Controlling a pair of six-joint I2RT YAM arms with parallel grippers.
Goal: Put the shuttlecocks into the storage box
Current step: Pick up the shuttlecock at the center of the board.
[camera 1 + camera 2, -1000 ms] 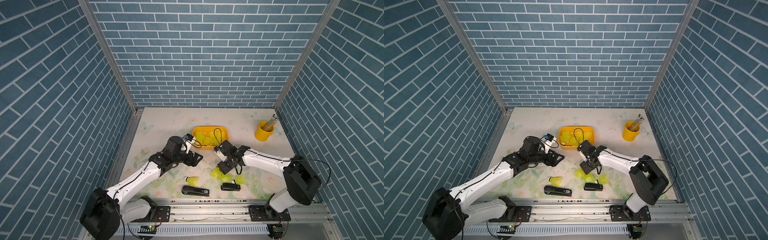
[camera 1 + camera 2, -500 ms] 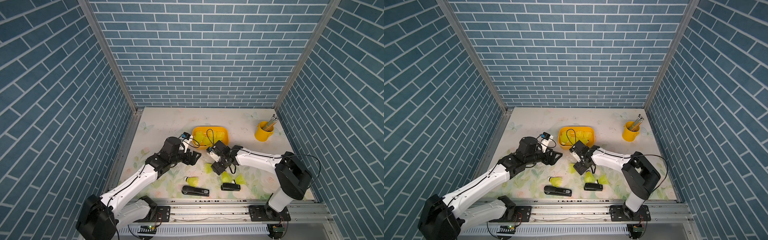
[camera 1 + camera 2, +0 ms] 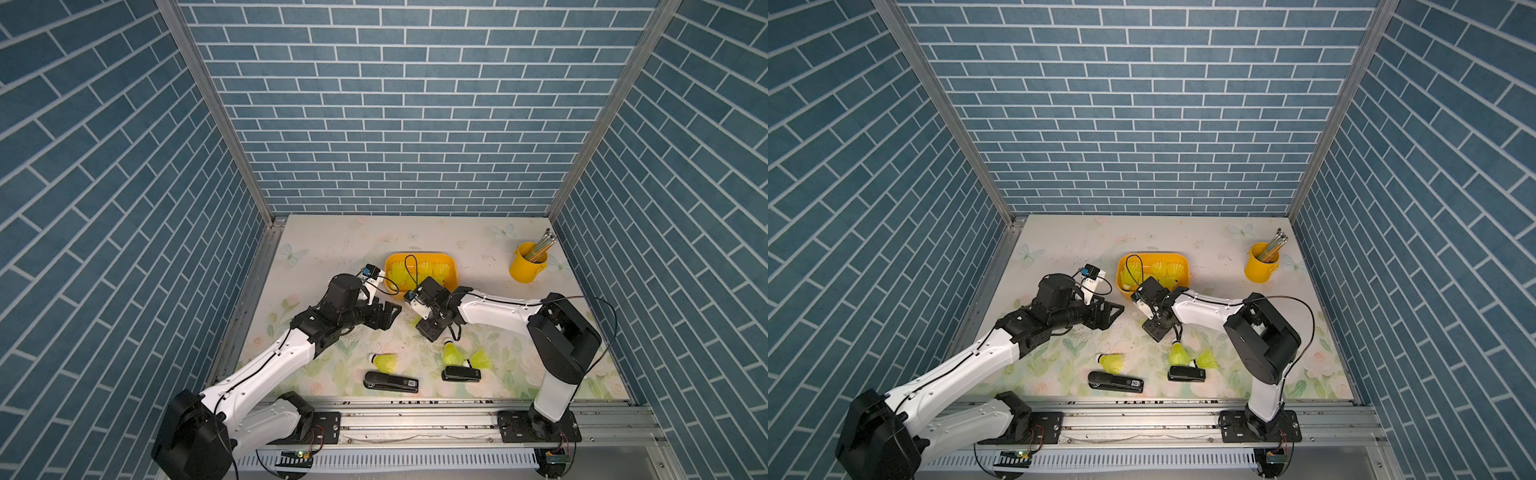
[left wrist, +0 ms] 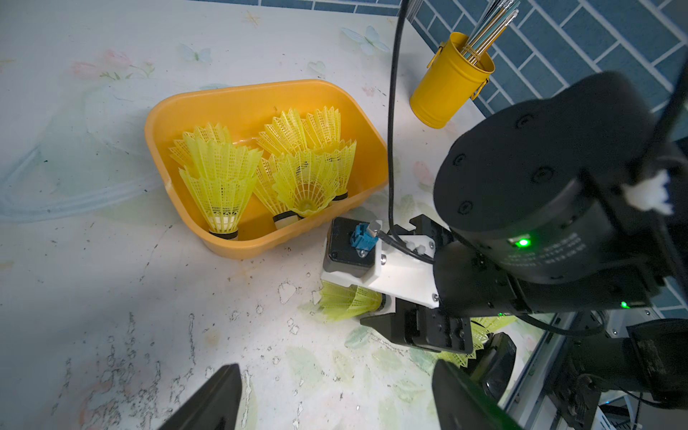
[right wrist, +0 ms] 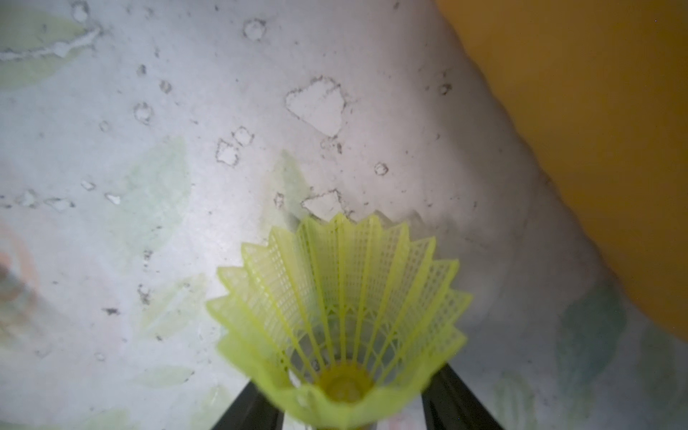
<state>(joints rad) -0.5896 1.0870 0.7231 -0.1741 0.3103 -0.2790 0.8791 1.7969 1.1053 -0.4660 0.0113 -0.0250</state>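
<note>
Holding everything up: the table [image 3: 332, 241], white with pale flowers and butterflies, scuffed in spots.
Left arm [image 3: 266, 365]: white and black, reaching in over the table toward the middle.
Right arm [image 3: 494, 311]: white and black, reaching across to meet it, low by the box.
Box [image 4: 238, 100]: orange-yellow tub with round corners, sitting on the table toward the back wall.
Left claw [image 4: 335, 366]: fingers wide apart with nothing between them, over bare table near the box.
Right claw [image 5: 350, 402]: closing on the tip end of one shuttlecock, just outside the near wall of the box.
Cup [image 3: 527, 266]: small yellow bucket with pencils [image 3: 542, 245] sticking out, off in the far right corner, well apart from the box.
Big stapler [image 3: 390, 381]: black, lying flat near the front edge.
Small stapler [image 3: 461, 374]: black, lying flat to the right of the big one.
Shuttlecock about to be gripped: yellow-green, skirt pointing away from the claw, over the table and not in the box.
Shuttlecocks in the box [image 4: 219, 186]: a bunch, tips down, skirts up, packed close.
Lone shuttlecock [image 3: 386, 360]: on its side just behind the big stapler.
Tilted shuttlecock [image 3: 452, 353]: white tip up, just behind the small stapler.
Last shuttlecock [image 3: 481, 358]: on its side, right beside that one.
</note>
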